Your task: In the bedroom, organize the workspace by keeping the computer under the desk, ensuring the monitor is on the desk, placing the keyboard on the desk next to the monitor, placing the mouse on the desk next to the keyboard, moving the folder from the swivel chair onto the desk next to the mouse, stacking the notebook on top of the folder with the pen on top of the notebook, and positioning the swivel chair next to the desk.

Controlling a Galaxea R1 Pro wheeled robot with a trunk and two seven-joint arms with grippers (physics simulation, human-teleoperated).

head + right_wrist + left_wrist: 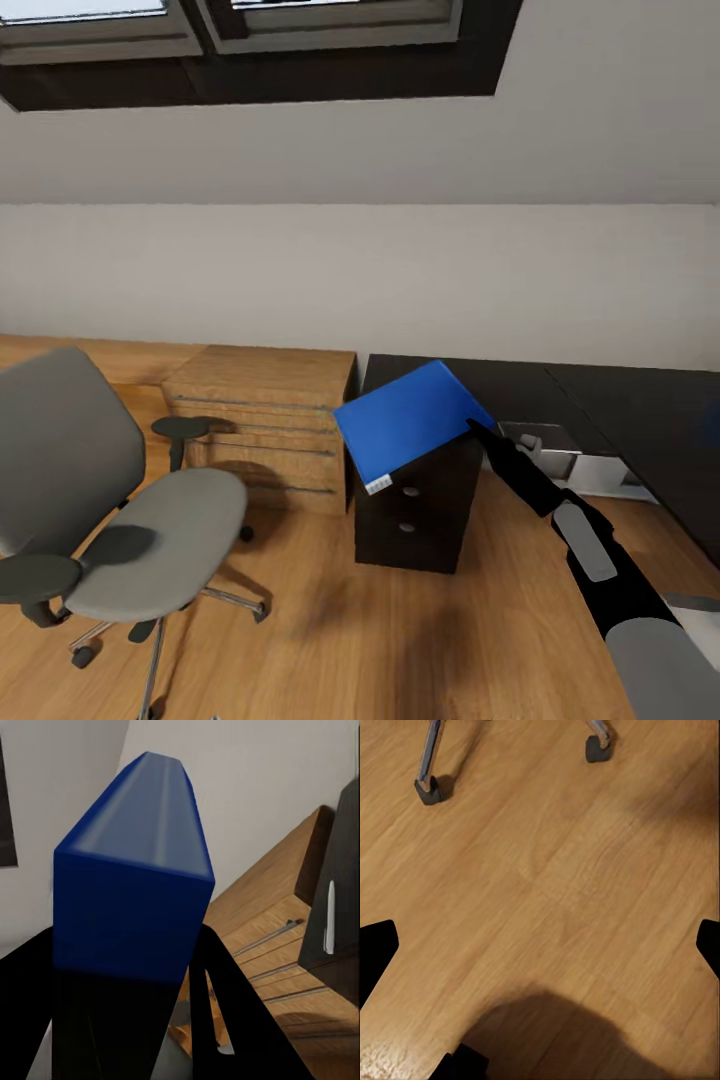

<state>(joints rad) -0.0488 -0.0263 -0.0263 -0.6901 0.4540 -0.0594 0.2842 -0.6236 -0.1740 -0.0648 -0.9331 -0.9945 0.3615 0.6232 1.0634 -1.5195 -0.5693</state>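
My right gripper [478, 428] is shut on a corner of the bright blue folder [410, 420] and holds it tilted in the air, over the near end of the black desk [600, 400] and its drawer unit [410, 525]. In the right wrist view the folder [131, 877] stands between the black fingers [214, 975]. The grey swivel chair [150, 540] stands at the left on the wooden floor, seat bare. My left gripper [544, 945] hangs open over bare floor near the chair's castors [431, 791]. Monitor, keyboard, mouse and notebook are out of view.
A light wooden chest of drawers [265, 420] stands against the wall between chair and desk. A pale grey box [560, 460] sits under the desk top. The desk runs along the right side. Open wooden floor [330, 640] lies in front of me.
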